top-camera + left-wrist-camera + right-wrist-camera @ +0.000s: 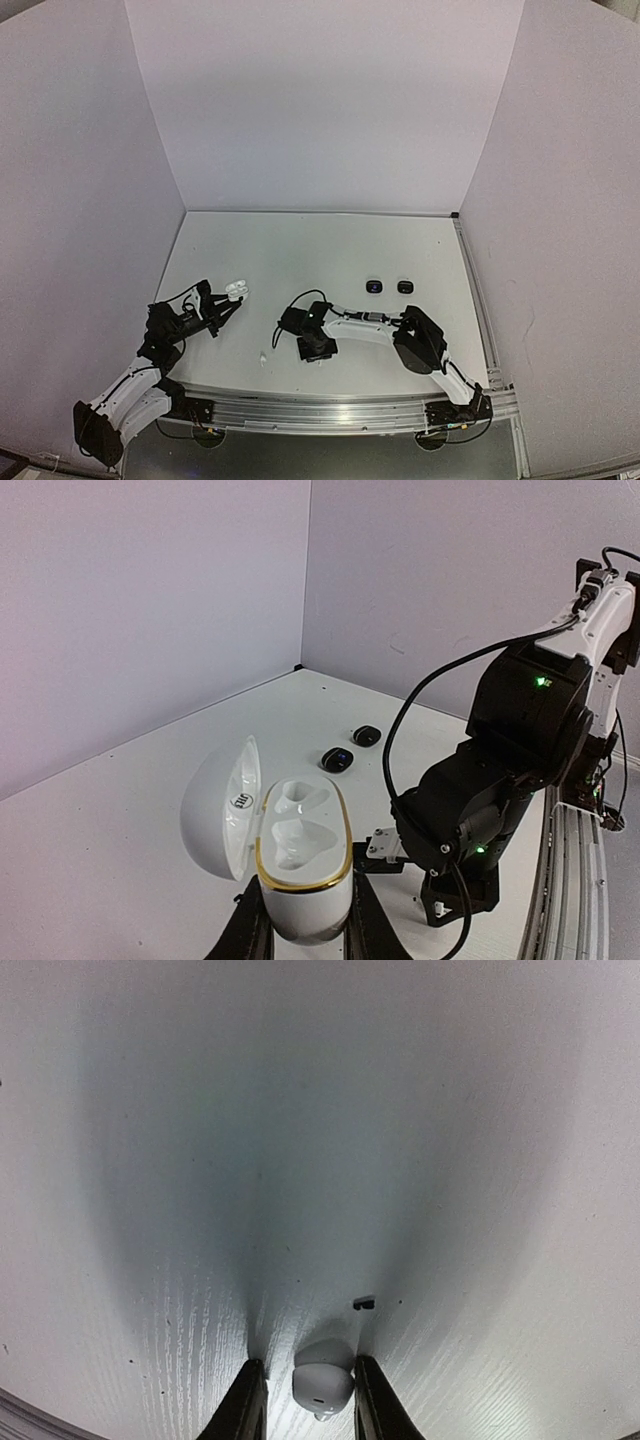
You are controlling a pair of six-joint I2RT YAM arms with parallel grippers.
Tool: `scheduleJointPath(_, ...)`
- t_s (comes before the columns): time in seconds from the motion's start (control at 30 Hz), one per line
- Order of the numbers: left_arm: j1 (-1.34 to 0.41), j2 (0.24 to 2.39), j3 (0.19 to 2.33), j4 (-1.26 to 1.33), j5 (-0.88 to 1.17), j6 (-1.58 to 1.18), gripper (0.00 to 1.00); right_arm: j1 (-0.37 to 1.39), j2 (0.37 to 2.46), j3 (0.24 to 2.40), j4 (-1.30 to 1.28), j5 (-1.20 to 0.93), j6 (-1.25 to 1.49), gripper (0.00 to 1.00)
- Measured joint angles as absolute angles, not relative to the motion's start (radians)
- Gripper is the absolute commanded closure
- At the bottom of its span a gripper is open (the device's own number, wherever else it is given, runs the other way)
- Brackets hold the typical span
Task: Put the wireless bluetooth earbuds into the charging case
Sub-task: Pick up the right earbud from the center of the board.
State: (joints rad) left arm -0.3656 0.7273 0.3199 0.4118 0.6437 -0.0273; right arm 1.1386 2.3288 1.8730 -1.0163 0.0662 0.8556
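My left gripper [305,930] is shut on the base of a white charging case [298,850] with a gold rim. Its lid [215,805] stands open to the left and both wells are bare. In the top view the left gripper [226,303] holds the case [237,290] at the left of the table. My right gripper [307,1405] points down at the table, jaws apart around a white earbud [322,1388] that lies between the fingers, close to the right one. It is near the front edge in the top view [318,354]. A second white earbud [263,357] lies between the arms.
Two small black oval objects [374,287] [405,287] with a blue light sit at mid table, also in the left wrist view [337,759] [367,736]. A tiny dark speck [364,1303] lies ahead of the right fingers. White walls enclose the table on three sides.
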Motion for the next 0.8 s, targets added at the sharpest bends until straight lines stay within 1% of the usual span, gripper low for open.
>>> scheduleJointPath(0.2, -0.366, 0.727, 0.320, 0.410, 0.644, -0.027, 1.00, 1.144, 2.342, 1.899, -1.040, 0.067, 0.837, 0.99)
scheduleJointPath(0.4, -0.366, 0.726, 0.320, 0.410, 0.648, -0.024, 1.00, 1.145, 2.345, 1.920, -1.070, 0.075, 0.839, 1.00)
scheduleJointPath(0.6, -0.366, 0.699, 0.286, 0.468, 0.664, -0.024, 1.00, 1.147, 2.332, 2.041, -1.080, 0.173, 0.820, 1.00)
scheduleJointPath(0.7, -0.366, 0.682, 0.243, 0.526, 0.690, -0.023, 1.00, 1.155, 2.273, 2.088, -1.029, 0.248, 0.758, 1.00)
scheduleJointPath(0.8, -0.366, 0.675, 0.220, 0.562, 0.708, -0.017, 1.00, 1.182, 2.169, 2.100, -0.920, 0.318, 0.667, 1.00)
